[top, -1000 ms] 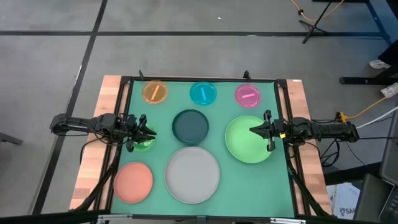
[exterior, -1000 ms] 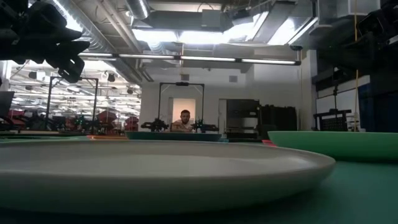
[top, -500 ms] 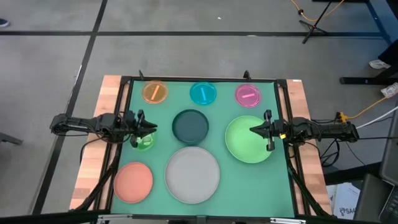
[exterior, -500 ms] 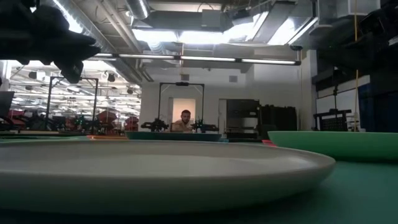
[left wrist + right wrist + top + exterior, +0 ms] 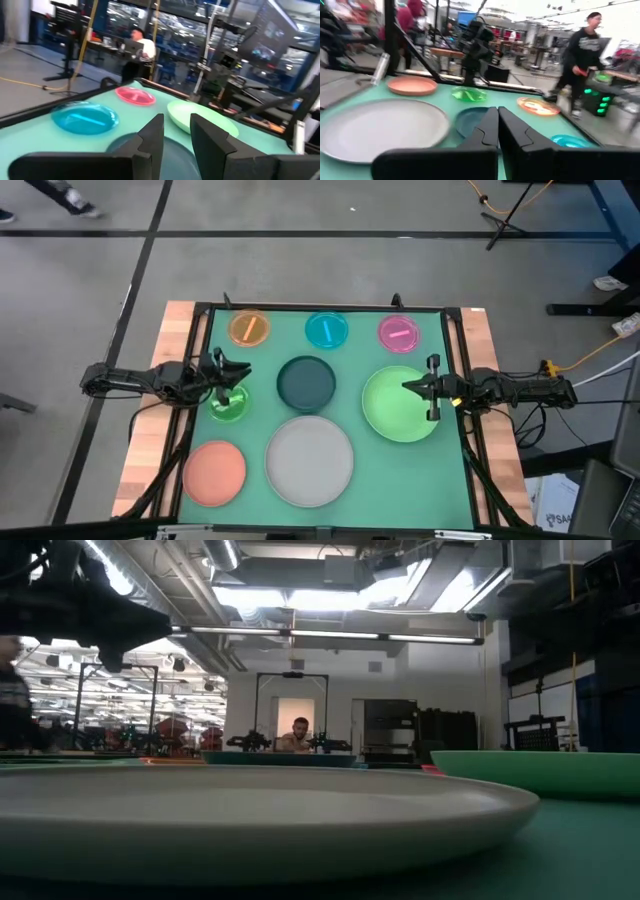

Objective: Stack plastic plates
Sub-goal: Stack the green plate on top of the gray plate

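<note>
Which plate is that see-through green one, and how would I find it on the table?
Start at the green mat and go to its left side, where the left gripper hovers. Just below those fingers in the high view lies the translucent green plate, between the orange plate and the salmon plate. It is small and see-through, unlike the large, opaque light green plate on the right.

left gripper (image 5: 232,373): fingers slightly parted, empty | right gripper (image 5: 408,388): closed, empty
</note>
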`<action>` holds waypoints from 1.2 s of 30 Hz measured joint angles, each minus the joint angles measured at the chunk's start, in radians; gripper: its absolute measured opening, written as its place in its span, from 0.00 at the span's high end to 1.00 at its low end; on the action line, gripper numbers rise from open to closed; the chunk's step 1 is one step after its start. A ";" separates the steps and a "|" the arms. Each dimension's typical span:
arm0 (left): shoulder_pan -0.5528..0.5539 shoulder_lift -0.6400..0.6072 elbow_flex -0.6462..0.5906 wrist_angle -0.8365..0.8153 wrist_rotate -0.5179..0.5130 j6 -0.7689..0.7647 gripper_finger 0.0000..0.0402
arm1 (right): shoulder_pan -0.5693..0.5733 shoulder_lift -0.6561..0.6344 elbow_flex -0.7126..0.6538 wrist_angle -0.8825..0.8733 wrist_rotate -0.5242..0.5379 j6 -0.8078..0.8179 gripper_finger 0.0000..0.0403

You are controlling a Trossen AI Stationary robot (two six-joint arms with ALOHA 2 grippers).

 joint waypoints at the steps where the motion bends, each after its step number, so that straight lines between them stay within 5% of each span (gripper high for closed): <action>1: 0.000 0.000 0.000 0.000 -0.006 0.000 0.78 | 0.000 0.000 0.000 0.000 -0.015 0.036 1.00; 5: 0.000 0.000 0.000 0.000 -0.007 0.050 0.78 | 0.000 0.002 0.000 0.051 -0.026 0.123 1.00; 17: 0.059 0.000 0.000 0.045 0.064 0.133 0.78 | 0.000 0.117 0.000 0.175 0.176 0.248 1.00; 24: 0.077 0.006 0.000 0.040 0.132 0.175 0.78 | 0.000 0.344 0.024 0.335 0.219 0.219 1.00; 36: 0.077 0.079 0.000 0.137 0.247 0.177 0.78 | 0.000 0.884 0.279 0.355 0.193 0.180 1.00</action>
